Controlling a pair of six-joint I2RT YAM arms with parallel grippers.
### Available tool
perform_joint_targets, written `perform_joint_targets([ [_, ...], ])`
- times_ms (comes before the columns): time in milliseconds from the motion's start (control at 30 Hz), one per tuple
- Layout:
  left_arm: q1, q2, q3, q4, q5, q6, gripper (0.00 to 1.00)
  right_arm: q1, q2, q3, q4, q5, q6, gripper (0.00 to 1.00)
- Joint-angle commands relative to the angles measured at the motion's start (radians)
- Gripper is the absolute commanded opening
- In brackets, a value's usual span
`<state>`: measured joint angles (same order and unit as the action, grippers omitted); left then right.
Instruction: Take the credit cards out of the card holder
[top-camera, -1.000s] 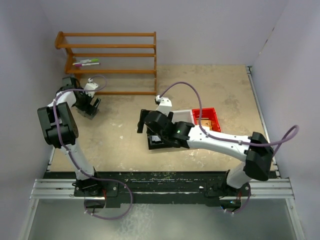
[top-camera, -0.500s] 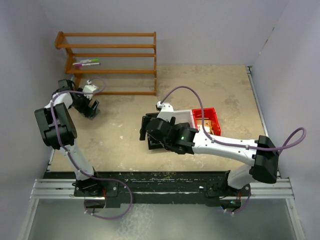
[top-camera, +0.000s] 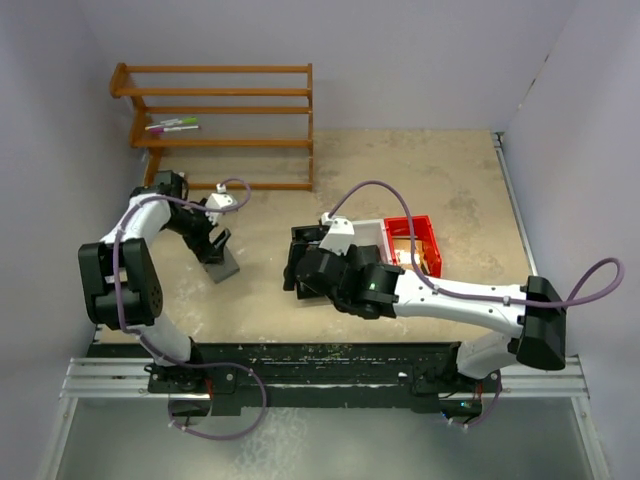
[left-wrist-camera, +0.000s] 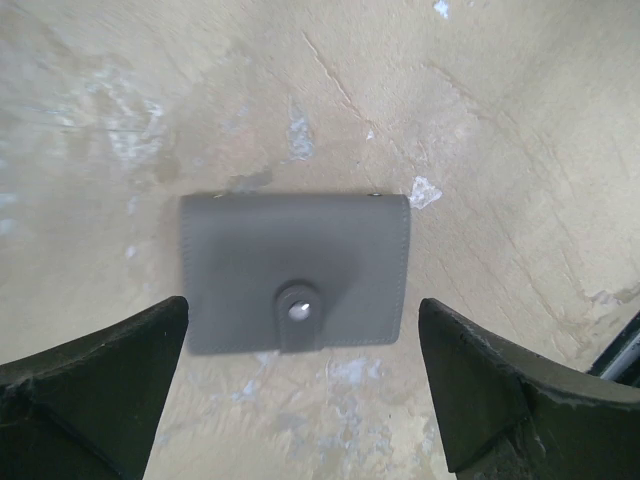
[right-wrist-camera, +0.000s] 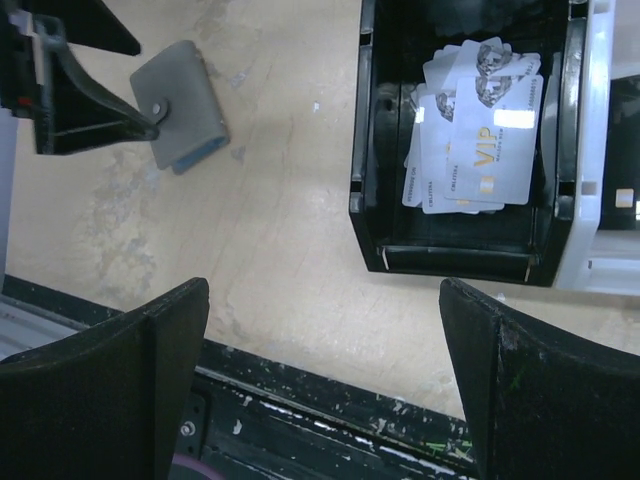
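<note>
The card holder (left-wrist-camera: 295, 270) lies flat on the table, a grey wallet folded shut with its snap tab fastened. In the top view the card holder (top-camera: 224, 268) sits left of centre. My left gripper (left-wrist-camera: 303, 310) hovers over it, open, with a finger on each side and no contact visible. From the top, the left gripper (top-camera: 214, 248) is at the holder's far edge. The credit cards are hidden inside the shut holder. My right gripper (right-wrist-camera: 325, 290) is open and empty near the table's front edge. The right wrist view shows the holder (right-wrist-camera: 180, 105) at upper left.
A black bin (right-wrist-camera: 365, 150) with several pale silvery cards (right-wrist-camera: 470, 130) is under my right wrist. Beside it stand a white bin (top-camera: 368, 233) and a red bin (top-camera: 412, 243). A wooden rack (top-camera: 220, 110) with markers (top-camera: 172, 125) stands at the back left.
My left arm swung from beside the rack to the right and nearer, and the grey holder now shows at its fingertips. The right arm shifted slightly toward the near edge.
</note>
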<state>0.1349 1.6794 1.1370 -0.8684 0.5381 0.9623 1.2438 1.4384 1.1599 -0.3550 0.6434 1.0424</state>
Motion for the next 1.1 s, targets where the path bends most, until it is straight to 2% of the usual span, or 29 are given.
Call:
perform_joint_targets([
  [0, 0.012, -0.090, 0.151, -0.160, 0.085, 0.022, 0.99, 0.015, -0.039, -0.012, -0.026, 0.063, 0.064, 0.98],
  [100, 0.022, -0.105, 0.199, -0.186, 0.062, 0.010, 0.99, 0.025, -0.039, -0.014, -0.029, 0.080, 0.073, 0.99],
  [200, 0.048, -0.077, 0.199, -0.088, -0.024, -0.135, 0.99, 0.036, -0.042, -0.020, -0.024, 0.092, 0.078, 0.99],
  [333, 0.118, -0.011, 0.188, -0.064, -0.008, -0.286, 0.99, 0.044, -0.052, -0.038, -0.010, 0.101, 0.084, 0.99],
  [467, 0.125, 0.014, 0.130, -0.013, -0.024, -0.363, 0.99, 0.048, -0.067, -0.059, -0.005, 0.101, 0.079, 0.99],
  [600, 0.126, 0.071, 0.137, 0.016, -0.050, -0.449, 0.98, 0.049, -0.090, -0.075, -0.003, 0.105, 0.077, 0.98],
  [900, 0.164, 0.219, 0.167, 0.013, -0.066, -0.437, 0.74, 0.049, -0.134, -0.116, 0.017, 0.093, 0.072, 0.97],
  [1067, 0.167, 0.266, 0.183, -0.013, 0.004, -0.440, 0.51, 0.049, -0.131, -0.114, 0.019, 0.088, 0.064, 0.96],
])
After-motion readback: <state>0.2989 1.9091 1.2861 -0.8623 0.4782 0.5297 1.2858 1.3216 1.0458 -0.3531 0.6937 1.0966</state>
